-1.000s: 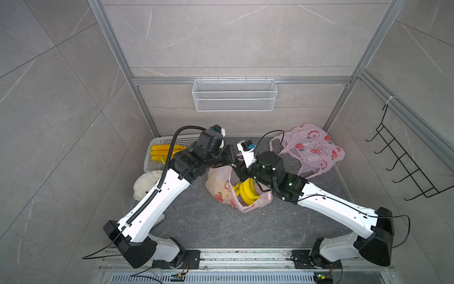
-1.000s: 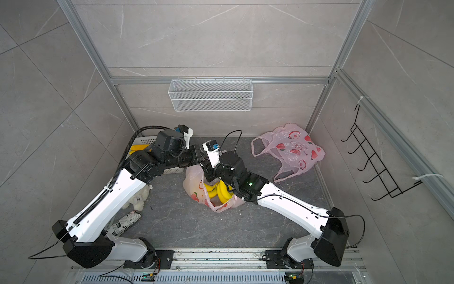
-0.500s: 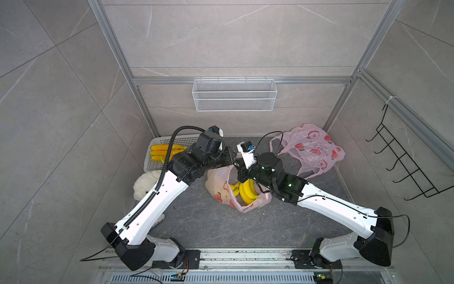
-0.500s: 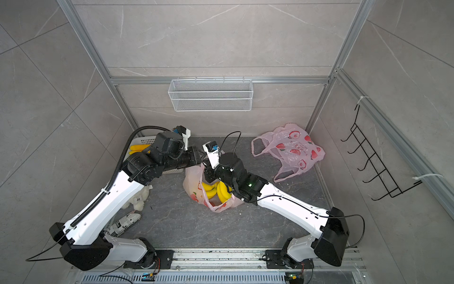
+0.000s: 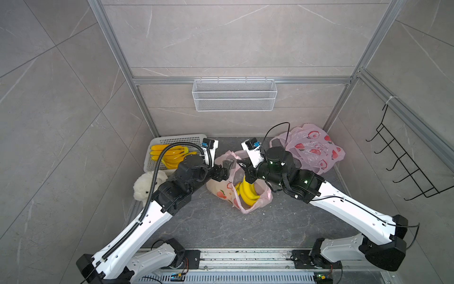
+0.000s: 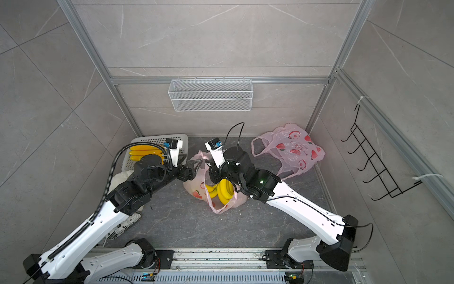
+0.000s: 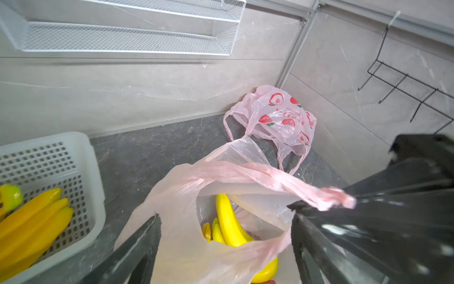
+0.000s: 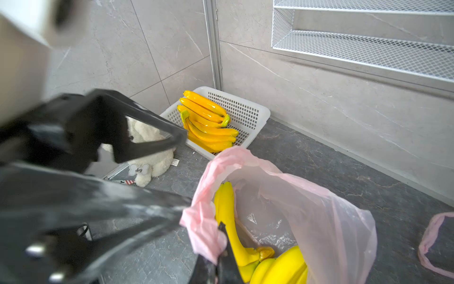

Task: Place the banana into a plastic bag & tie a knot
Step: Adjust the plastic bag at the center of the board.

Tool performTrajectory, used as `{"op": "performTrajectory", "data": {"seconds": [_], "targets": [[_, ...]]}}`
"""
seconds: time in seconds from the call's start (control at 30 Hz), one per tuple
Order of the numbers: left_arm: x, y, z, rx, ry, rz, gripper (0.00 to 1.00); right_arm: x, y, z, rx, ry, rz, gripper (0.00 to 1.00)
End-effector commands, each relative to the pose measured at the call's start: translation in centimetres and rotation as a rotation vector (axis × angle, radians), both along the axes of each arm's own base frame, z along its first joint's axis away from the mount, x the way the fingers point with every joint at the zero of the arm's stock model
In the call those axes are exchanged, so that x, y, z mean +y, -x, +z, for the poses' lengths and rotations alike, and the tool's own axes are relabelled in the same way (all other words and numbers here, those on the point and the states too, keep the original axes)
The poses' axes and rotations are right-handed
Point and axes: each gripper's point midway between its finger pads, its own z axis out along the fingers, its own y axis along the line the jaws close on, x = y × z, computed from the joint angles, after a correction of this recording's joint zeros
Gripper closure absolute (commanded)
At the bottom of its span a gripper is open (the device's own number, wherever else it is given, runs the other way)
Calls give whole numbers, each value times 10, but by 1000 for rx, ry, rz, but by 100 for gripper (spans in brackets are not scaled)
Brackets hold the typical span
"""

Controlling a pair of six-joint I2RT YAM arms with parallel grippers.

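Grey floor [image 5: 221, 226]; left fingers [image 5: 225, 166] now released; right fingers [image 8: 222, 263] clenched on bag handle [image 7: 270, 177].

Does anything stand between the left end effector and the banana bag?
Nothing visible does. The left end effector is open right at the bag, with the bag's near wall between its jaws. The right end effector, shut on a handle, is across the bag, not between.

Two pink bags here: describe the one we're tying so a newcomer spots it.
Below the white wire basket on the back wall, at mid-floor, sits a pink bag. Unlike the bag in the corner, it holds yellow bananas, and the right gripper pinches it.
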Motion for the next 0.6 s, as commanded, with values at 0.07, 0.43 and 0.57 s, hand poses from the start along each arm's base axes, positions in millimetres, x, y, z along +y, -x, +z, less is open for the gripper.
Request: {"op": "performTrajectory", "data": {"seconds": [0.07,0.43,0.57], "targets": [[-26,3,36,-254,27,-151,12,-14,12,24,-19,9,20,100],[-42,1,4,-316,-52,-237,3,-11,6,19,-26,25,5,100],[-23,9,6,-358,-14,-218,2,-14,3,18,-34,44,-14,100]]}}
